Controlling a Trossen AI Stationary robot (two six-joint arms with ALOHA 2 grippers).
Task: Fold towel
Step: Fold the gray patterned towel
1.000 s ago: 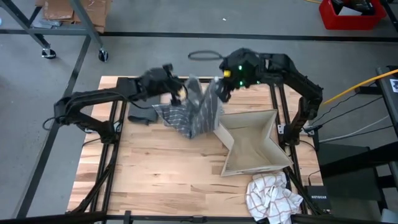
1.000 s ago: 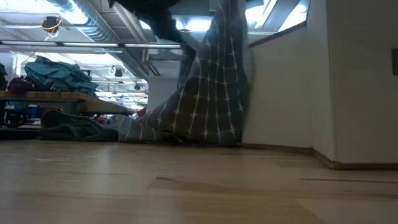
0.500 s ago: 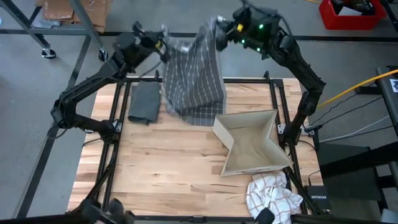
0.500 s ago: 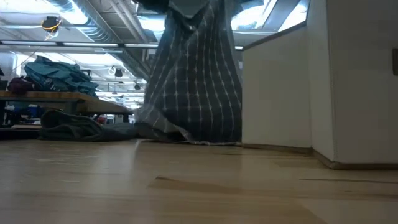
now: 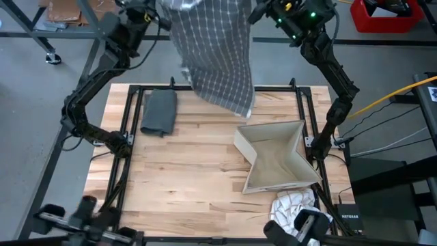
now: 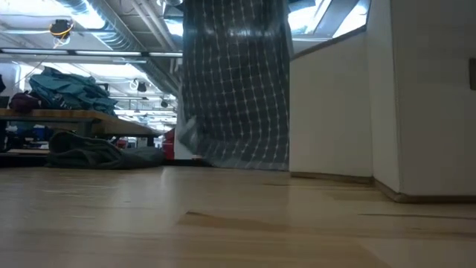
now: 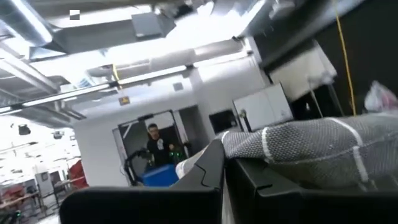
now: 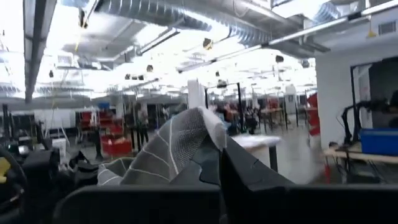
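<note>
Both grippers, left gripper (image 5: 151,8) and right gripper (image 5: 258,9), are pinching the checked towel (image 5: 217,51) aloft; its corners are risking slipping free.

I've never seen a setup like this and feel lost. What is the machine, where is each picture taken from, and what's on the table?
Two robot arms work at a wooden table. One camera looks down from above, one sits at table height, and one rides on each wrist. The left gripper and right gripper, both shut, hold a checked grey towel up by its top corners, spread out. On the table lie a folded grey towel and an open box; a white cloth sits at the near right edge.
</note>
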